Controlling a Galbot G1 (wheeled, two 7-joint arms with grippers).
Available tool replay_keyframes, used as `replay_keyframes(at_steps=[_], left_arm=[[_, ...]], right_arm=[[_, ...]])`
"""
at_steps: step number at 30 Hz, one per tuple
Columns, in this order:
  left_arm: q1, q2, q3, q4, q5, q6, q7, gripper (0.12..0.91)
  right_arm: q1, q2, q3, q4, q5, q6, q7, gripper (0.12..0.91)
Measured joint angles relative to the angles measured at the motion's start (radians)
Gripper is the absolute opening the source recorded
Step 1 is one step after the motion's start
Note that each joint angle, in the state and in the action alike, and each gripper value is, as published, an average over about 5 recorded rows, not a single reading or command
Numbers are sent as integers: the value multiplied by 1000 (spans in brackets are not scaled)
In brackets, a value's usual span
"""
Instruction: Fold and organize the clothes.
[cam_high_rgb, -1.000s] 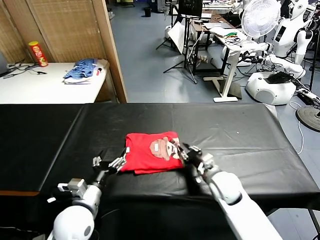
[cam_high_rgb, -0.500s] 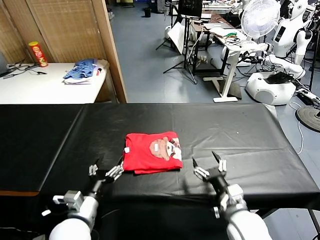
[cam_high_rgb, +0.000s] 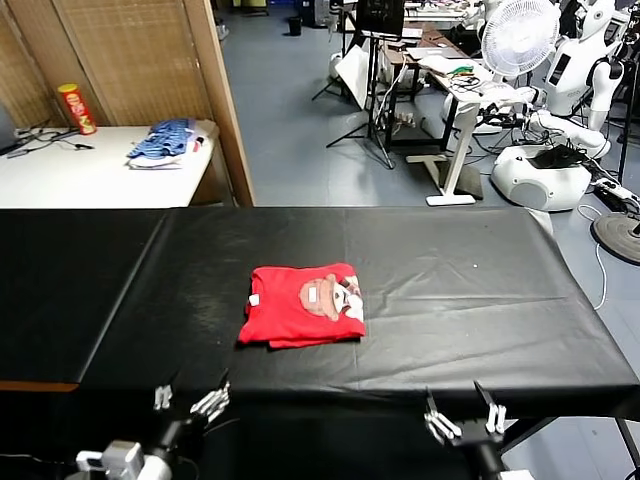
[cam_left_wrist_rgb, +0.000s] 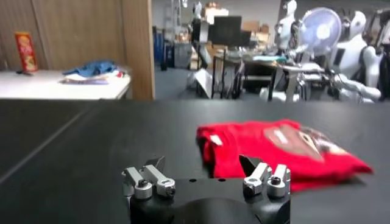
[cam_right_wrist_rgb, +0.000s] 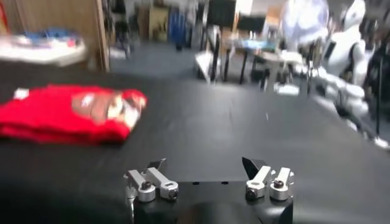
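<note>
The red T-shirt (cam_high_rgb: 300, 306) lies folded into a compact rectangle near the middle of the black table (cam_high_rgb: 470, 270), its brown-and-white print facing up. In the left wrist view the T-shirt (cam_left_wrist_rgb: 274, 146) rests just beyond my left gripper (cam_left_wrist_rgb: 204, 167). In the right wrist view the T-shirt (cam_right_wrist_rgb: 67, 112) lies farther off to one side of my right gripper (cam_right_wrist_rgb: 207, 165). Both grippers are low at the table's near edge, my left gripper (cam_high_rgb: 190, 395) and my right gripper (cam_high_rgb: 460, 412), each open and holding nothing. Neither touches the shirt.
A white side table (cam_high_rgb: 90, 165) at the back left carries a blue striped heap of fabric (cam_high_rgb: 160, 140) and a red can (cam_high_rgb: 75, 108). A wooden partition (cam_high_rgb: 225, 100) stands beside it. Beyond the table are a fan (cam_high_rgb: 520, 35), stands and other white robots (cam_high_rgb: 560, 130).
Both arms have drawn back from the shirt toward the table's near edge. The right gripper, at the shirt's printed edge a second ago, has come off it. The shirt stays folded in place.
</note>
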Motion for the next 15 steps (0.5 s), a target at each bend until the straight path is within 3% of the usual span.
replay_keyframes(at_steps=[5, 15], left_arm=[[55, 1, -49, -37, -35, 66, -7, 798], [85, 0, -86, -47, -46, 74, 9, 798]], right_arm=[[-49, 1, 4, 36, 28, -63, 14, 798], [-73, 2, 6, 49, 31, -76, 13, 798]])
